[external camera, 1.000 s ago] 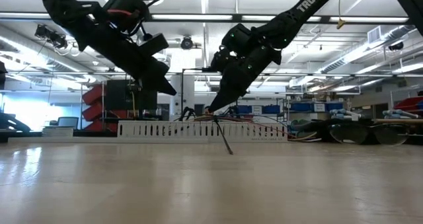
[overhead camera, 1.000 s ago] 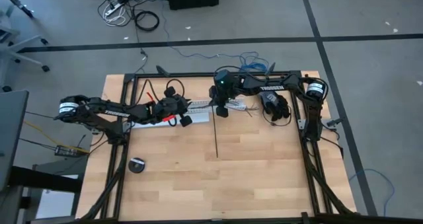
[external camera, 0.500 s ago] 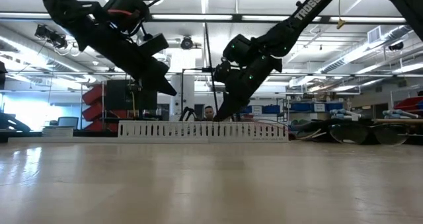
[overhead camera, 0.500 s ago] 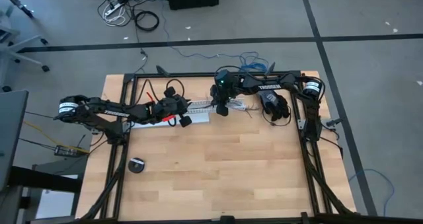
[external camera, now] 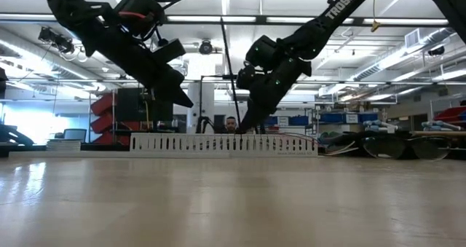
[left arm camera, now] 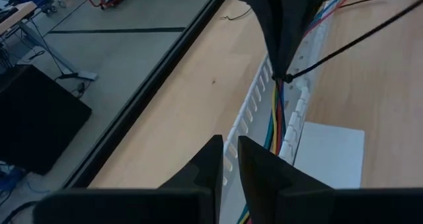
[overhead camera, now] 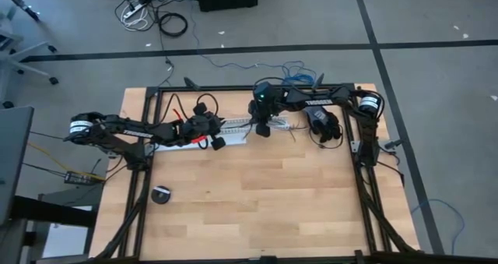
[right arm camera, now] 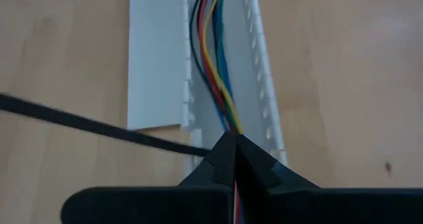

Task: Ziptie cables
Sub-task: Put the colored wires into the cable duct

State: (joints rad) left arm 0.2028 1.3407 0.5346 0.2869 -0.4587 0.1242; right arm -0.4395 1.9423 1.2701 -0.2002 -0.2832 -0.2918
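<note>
A long white slotted channel [overhead camera: 233,128] is laid across the far part of a wooden table [overhead camera: 257,209], and the cables [right arm camera: 213,65], a bunch of thin coloured wires, are seen lying inside it. The right gripper [external camera: 242,125] is lowered to the channel with its fingers pressed together on the ziptie [right arm camera: 92,126], which is held up off the table and slants away from the tips. The left gripper [left arm camera: 228,159] is held above the channel nearby, nearly closed and empty.

Cables [right arm camera: 215,85] in channel (ziptie [right arm camera: 99,126] across)
</note>
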